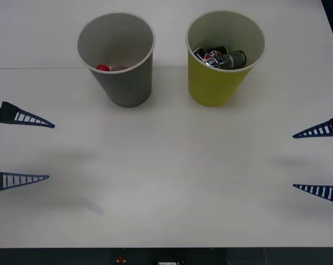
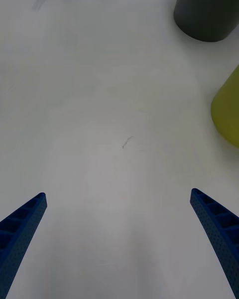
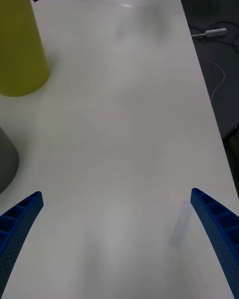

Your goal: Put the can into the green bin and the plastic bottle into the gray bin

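Front view: plastic bottle [image 1: 104, 68] beyond left hand [image 1: 22, 149]

plastic bottle [image 1: 104, 68] mostly hidden in gray bin [image 1: 122, 83]

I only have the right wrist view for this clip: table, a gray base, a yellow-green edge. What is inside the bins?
Observer: In the front view, a dark can lies inside the green bin.
Operator: And the gray one?
Observer: The gray bin holds the plastic bottle; its red cap shows near the bottom.
Operator: Where is the other arm?
Observer: The left gripper is open at the table's left side, holding nothing; the right gripper is open opposite.
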